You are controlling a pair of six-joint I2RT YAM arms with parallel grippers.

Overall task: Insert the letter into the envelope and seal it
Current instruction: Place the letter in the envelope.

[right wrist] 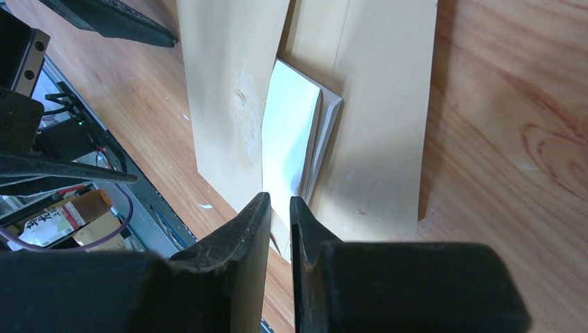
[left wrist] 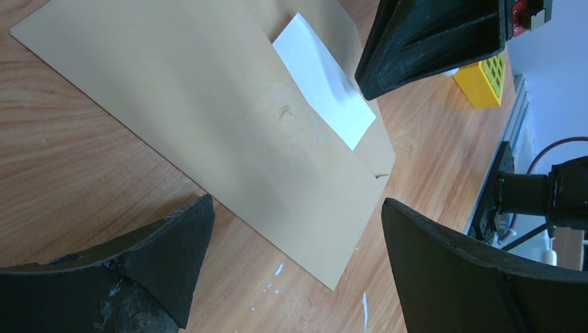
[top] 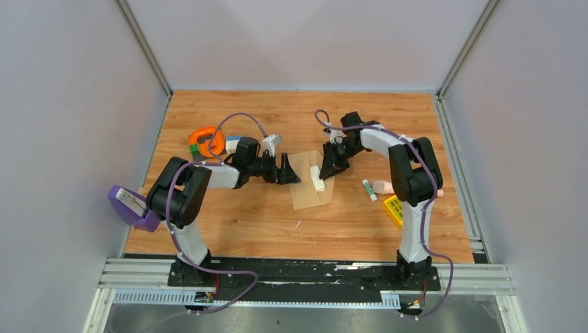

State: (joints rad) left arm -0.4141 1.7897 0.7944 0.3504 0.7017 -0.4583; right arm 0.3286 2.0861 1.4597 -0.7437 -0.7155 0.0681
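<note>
The tan envelope (top: 310, 191) lies flat mid-table, its body (left wrist: 208, 125) toward the left arm and its flap (right wrist: 378, 118) folded out. The folded white letter (right wrist: 288, 132) rests on the flap with one long side tucked under the envelope's body edge (left wrist: 322, 87). My right gripper (right wrist: 279, 199) hangs over the letter's near end, jaws almost together with a thin slit; whether they pinch the paper is unclear. My left gripper (left wrist: 297, 205) stands wide open just above the envelope's corner, holding nothing.
An orange ring-shaped item (top: 206, 141) sits behind the left arm, a purple object (top: 132, 207) at the left edge. A glue stick (top: 369, 189), a pink item (top: 383, 186) and a yellow block (top: 394, 210) lie beside the right arm. White flecks (left wrist: 279, 269) dot the wood.
</note>
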